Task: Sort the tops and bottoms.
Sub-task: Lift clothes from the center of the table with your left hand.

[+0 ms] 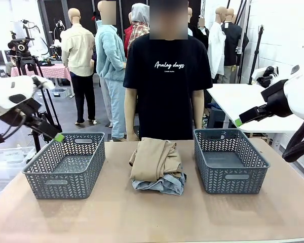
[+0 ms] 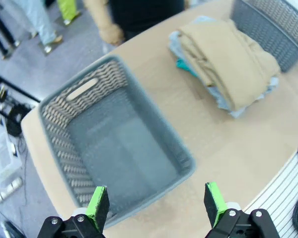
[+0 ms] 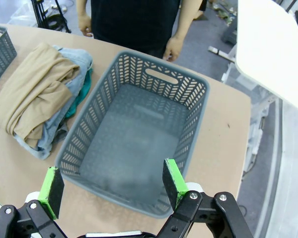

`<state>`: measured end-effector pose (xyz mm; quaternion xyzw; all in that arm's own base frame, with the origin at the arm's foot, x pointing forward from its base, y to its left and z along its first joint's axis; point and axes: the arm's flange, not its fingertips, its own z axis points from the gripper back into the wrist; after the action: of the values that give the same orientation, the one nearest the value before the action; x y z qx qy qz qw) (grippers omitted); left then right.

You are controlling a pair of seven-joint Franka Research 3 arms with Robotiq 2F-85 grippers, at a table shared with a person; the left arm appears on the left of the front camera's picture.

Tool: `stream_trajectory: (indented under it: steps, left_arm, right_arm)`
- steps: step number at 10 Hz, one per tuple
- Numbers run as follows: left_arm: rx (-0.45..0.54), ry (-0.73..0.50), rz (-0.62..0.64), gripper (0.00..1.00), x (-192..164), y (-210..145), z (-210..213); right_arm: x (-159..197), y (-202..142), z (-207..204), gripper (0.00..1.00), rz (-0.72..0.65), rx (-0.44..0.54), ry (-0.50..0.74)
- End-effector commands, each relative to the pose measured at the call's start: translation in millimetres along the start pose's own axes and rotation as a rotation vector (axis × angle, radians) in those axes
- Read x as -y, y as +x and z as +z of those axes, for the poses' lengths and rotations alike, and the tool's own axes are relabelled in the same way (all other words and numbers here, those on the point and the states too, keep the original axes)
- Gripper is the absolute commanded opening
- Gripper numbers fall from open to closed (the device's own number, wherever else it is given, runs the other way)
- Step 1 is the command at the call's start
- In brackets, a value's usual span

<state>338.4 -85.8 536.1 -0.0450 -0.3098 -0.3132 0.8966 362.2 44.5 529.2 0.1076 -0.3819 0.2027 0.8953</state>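
Note:
A pile of clothes lies mid-table between two baskets. The tan khaki top covers most of it. Light blue denim bottoms poke out beneath, and a teal-green tee shows as a thin edge. The grey tee is hidden. My left gripper hovers open above the left basket. My right gripper hangs open over the right basket. Both hold nothing.
A person in a black tee stands at the table's far edge behind the pile, hands down at the sides. A white table stands to the right. Bare tabletop lies in front of the pile.

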Motion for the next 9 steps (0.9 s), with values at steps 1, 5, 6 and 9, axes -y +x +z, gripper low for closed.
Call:
stream_trajectory:
  steps: [1, 5, 6, 9]
  left_arm:
    - [-0.017, -0.015, -0.214, 1.0, 52, 50, -8]
    - [-0.07, -0.073, -0.348, 1.0, 132, 121, -64]
    - [-0.074, -0.074, -0.331, 1.0, 141, 127, -80]
    - [-0.075, -0.102, -0.363, 1.0, 146, 119, -72]
  right_arm:
    - [0, 0, -2, 1.0, -0.01, -0.008, -0.003]
    - [0, 0, -2, 1.0, -0.01, -0.008, -0.003]
    - [0, 0, -2, 1.0, -0.01, -0.008, -0.003]
    - [0, 0, -2, 1.0, -0.01, -0.008, -0.003]
